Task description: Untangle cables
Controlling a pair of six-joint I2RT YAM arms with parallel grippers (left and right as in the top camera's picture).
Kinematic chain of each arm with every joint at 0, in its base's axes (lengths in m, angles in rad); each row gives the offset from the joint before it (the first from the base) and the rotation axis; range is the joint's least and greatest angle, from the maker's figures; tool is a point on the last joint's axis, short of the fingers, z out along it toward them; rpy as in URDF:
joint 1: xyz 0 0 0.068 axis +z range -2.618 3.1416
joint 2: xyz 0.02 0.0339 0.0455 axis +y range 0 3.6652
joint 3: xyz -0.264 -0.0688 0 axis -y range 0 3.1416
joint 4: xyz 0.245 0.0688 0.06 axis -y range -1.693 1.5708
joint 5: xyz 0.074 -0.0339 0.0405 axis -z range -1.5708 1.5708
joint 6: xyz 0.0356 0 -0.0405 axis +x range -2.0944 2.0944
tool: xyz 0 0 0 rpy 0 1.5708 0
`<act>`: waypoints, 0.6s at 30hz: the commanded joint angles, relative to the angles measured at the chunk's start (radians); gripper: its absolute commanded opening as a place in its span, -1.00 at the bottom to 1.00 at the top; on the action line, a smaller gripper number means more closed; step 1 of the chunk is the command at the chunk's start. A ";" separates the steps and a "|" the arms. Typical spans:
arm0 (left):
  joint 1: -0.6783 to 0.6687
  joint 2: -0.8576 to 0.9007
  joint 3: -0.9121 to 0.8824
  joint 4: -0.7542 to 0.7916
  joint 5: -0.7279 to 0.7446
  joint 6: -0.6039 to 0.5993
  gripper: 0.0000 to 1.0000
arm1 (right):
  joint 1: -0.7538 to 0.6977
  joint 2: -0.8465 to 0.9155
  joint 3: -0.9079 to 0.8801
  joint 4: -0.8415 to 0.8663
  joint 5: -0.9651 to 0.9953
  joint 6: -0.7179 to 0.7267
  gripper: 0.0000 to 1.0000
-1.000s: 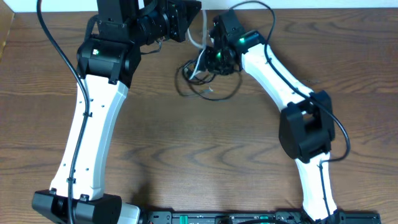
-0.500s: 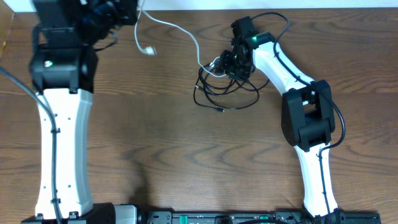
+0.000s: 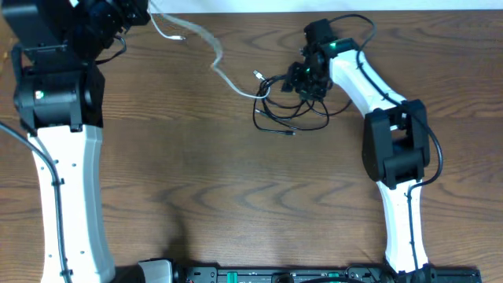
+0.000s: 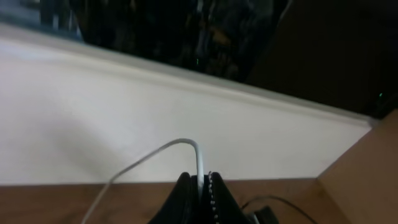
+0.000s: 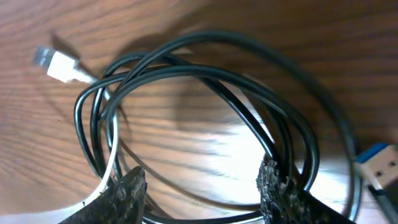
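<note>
Overhead view shows the white cable (image 3: 216, 55) stretched from the far left corner of the bench (image 3: 236, 196) toward the middle of the far edge. There it meets the coil of the black cable (image 3: 287, 118). The black cable lies in several loose loops near the far edge, a little right of the middle. In the right wrist view a white strand runs along the left side of these loops. A white plug (image 5: 59, 64) lies just beside the coil, and a blue plug (image 5: 376, 158) is at its right side.

The left gripper (image 4: 200, 182) has its fingers pressed together on the white cable and holds it above the far left corner. The right gripper (image 5: 202, 186) is down on the black coil with its fingers apart. Some black strands run between them, but nothing is clamped.

I judge that the step in hand is pulling the white cable out of the black coil. It is not finished, because the two cables cross each other. The next move calls for the right gripper to hold down the black loops while the left one draws the white cable away slowly, so that the white plug slips free and does not drag the coil.
</note>
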 commanded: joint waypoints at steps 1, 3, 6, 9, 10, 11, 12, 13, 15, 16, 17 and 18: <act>0.004 -0.069 0.024 0.018 0.001 -0.031 -0.85 | -0.032 0.020 -0.002 -0.011 0.013 -0.040 0.11; 0.004 -0.084 0.024 0.016 0.002 -0.045 -0.85 | -0.037 0.020 -0.002 -0.015 0.012 -0.053 0.12; 0.004 -0.103 0.024 0.011 0.013 -0.073 -0.85 | -0.040 0.020 -0.002 -0.016 0.012 -0.070 0.13; 0.005 -0.115 0.024 0.026 0.061 -0.126 -0.85 | -0.040 0.020 -0.002 -0.019 0.012 -0.072 0.15; 0.007 -0.118 0.024 0.045 0.082 -0.153 -0.85 | -0.040 0.020 -0.002 -0.019 0.012 -0.073 0.17; 0.013 -0.122 0.024 0.074 0.111 -0.179 -0.85 | -0.040 0.020 -0.002 -0.019 0.012 -0.076 0.17; 0.021 -0.125 0.024 0.106 0.136 -0.205 -0.85 | -0.040 0.020 -0.002 -0.019 0.013 -0.078 0.18; 0.032 -0.129 0.024 0.148 0.166 -0.244 -0.86 | -0.040 0.020 -0.002 -0.019 0.012 -0.079 0.19; 0.058 -0.135 0.024 0.216 0.208 -0.306 -0.85 | -0.040 0.020 -0.002 -0.019 0.012 -0.079 0.21; 0.074 -0.138 0.024 0.248 0.229 -0.340 -0.85 | -0.040 0.020 -0.002 -0.019 0.012 -0.079 0.21; 0.087 -0.139 0.024 0.266 0.240 -0.364 -0.85 | -0.040 0.020 -0.002 -0.019 0.012 -0.079 0.20; 0.102 -0.141 0.024 0.273 0.251 -0.376 -0.85 | -0.039 0.020 -0.002 -0.018 0.009 -0.080 0.21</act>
